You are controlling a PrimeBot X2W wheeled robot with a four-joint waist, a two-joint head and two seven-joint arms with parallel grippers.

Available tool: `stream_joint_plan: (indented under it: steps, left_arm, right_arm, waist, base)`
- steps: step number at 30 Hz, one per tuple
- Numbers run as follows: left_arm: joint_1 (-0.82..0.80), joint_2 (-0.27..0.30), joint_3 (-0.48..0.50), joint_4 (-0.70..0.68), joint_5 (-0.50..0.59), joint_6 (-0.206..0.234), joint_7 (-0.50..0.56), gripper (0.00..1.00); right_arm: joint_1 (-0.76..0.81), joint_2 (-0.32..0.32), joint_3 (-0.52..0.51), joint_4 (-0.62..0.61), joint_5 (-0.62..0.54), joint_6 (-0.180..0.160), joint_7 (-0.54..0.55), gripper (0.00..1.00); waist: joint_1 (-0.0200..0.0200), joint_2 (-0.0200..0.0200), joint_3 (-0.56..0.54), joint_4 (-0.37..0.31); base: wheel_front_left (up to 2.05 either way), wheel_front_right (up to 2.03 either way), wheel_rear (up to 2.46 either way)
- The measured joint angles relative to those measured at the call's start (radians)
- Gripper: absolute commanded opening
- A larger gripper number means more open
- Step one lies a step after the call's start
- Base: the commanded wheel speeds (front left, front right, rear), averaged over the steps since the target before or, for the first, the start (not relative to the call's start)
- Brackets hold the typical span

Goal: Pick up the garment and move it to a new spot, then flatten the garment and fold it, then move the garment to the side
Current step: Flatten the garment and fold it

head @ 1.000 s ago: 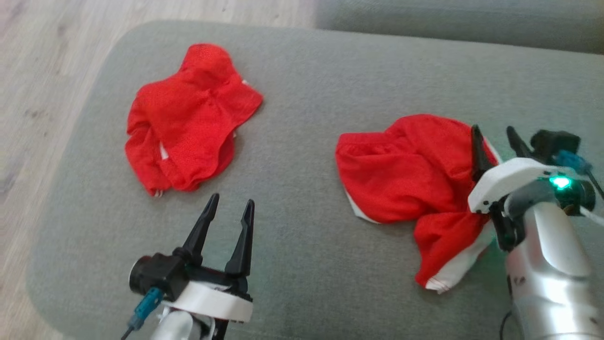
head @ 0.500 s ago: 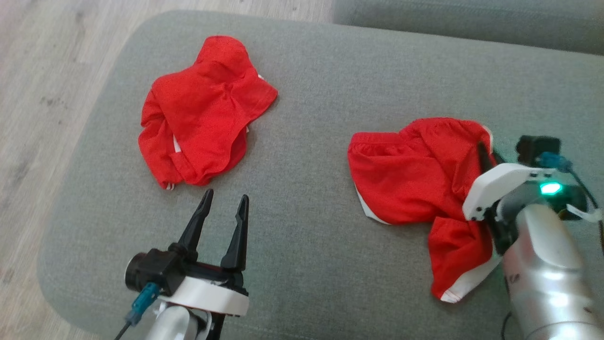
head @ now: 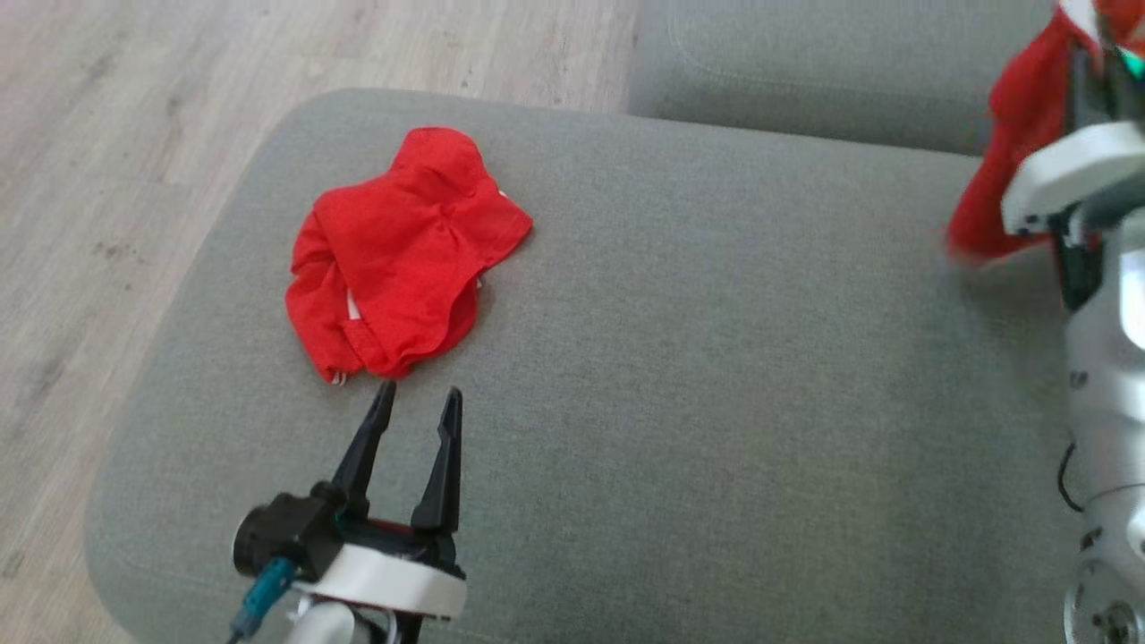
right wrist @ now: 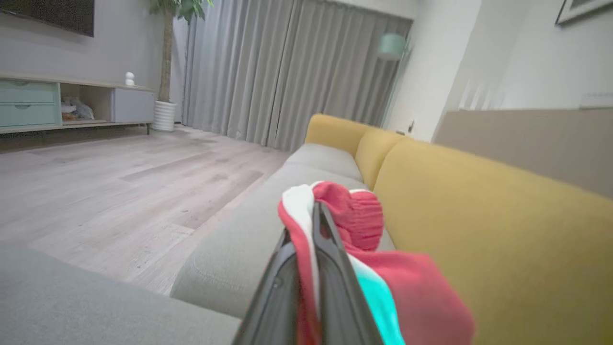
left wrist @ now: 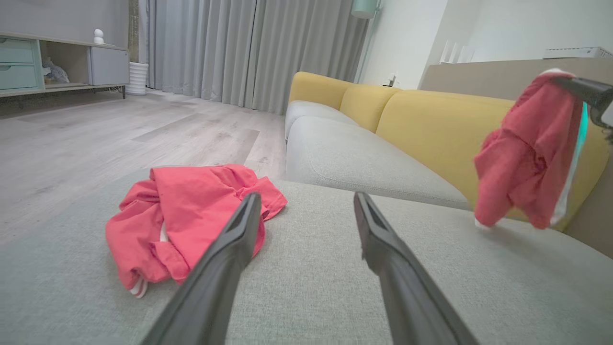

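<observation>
The garment (head: 402,259), crumpled red mesh with a bit of striped trim, lies at the left of the grey cushion (head: 716,376). In the left wrist view the garment (left wrist: 191,215) sits just beyond and left of my fingers. My left gripper (head: 416,398) hovers open and empty right in front of it, and its open fingers (left wrist: 306,199) point past it. My right gripper (head: 1096,45) is raised at the far right, shut on another red cloth with white edging (head: 1011,152). That cloth (left wrist: 527,153) hangs clear above the cushion. Its white edge is pinched between the closed right gripper (right wrist: 316,208).
Behind the cushion runs a grey sofa seat (head: 805,72) with yellow backrests (left wrist: 431,124). Wooden floor (head: 134,134) lies to the left, past the cushion's rounded edge. A low cabinet (left wrist: 48,62) and curtains (left wrist: 249,48) stand across the room.
My right gripper closed on the red cloth with white edging and lifted it off the cushion, up and to the right. The head camera shifted. The garment and my left gripper stayed put.
</observation>
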Motion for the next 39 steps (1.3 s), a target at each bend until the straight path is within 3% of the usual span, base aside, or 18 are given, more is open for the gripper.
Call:
stream_joint_plan:
  steps: [8,14,15,16,21,24,27,33,39]
  left_arm:
    - [0.029,-0.001,-0.001,-0.005,0.009,-0.001,0.0,1.0]
    - [0.028,-0.002,-0.004,0.004,0.009,-0.001,0.0,1.0]
    - [0.027,-0.002,-0.005,0.006,0.009,-0.001,0.0,1.0]
    - [0.027,-0.002,-0.007,0.009,0.009,-0.001,0.0,1.0]
    - [0.026,-0.002,-0.011,0.019,0.009,-0.001,0.0,1.0]
    - [0.026,-0.002,-0.01,0.019,0.009,-0.001,0.0,1.0]
    - [0.026,-0.002,-0.009,0.017,0.009,-0.002,0.0,1.0]
    - [0.027,-0.002,0.0,-0.004,0.009,-0.008,0.0,1.0]
    - [0.027,-0.003,0.006,-0.012,0.009,-0.008,0.0,1.0]
  right_arm:
    - [0.059,0.057,0.298,0.028,-0.017,0.0,-0.018,0.0]
    - [0.245,0.117,0.61,0.157,0.128,0.0,-0.027,0.0]
    - [0.264,0.117,0.661,0.169,0.154,0.0,-0.027,0.44]
    - [0.274,0.117,0.707,0.177,0.18,0.0,-0.028,1.0]
    - [0.266,0.12,0.848,0.142,0.337,0.0,-0.038,1.0]
    - [0.255,0.12,0.831,0.139,0.387,0.0,-0.046,1.0]
    - [0.25,0.109,0.751,0.107,0.431,0.0,-0.057,1.0]
    - [0.312,0.081,0.493,-0.067,0.428,0.0,-0.067,1.0]
    - [0.559,0.113,0.217,-0.252,0.341,0.0,-0.067,1.0]
  waist:
    - [0.0001,0.0,-0.004,0.025]
    - [0.0001,0.0,0.014,0.041]
    - [0.0001,0.0,0.016,0.043]
    - [0.0001,0.0,0.017,0.045]
    - [0.0001,0.0,0.016,0.044]
    - [0.0001,0.0,0.011,0.033]
    - [0.0001,0.0,0.002,0.017]
    - [0.0001,0.0,-0.006,-0.038]
    - [0.0001,0.0,-0.007,-0.107]
  base:
    - [0.0,0.0,0.0]
    - [0.0,0.0,0.0]
    - [0.0,0.0,0.0]
    - [0.0,0.0,0.0]
    - [0.0,0.0,0.0]
    - [0.0,0.0,0.0]
    - [0.0,0.0,0.0]
    - [0.0,0.0,0.0]
    - [0.0,0.0,0.0]
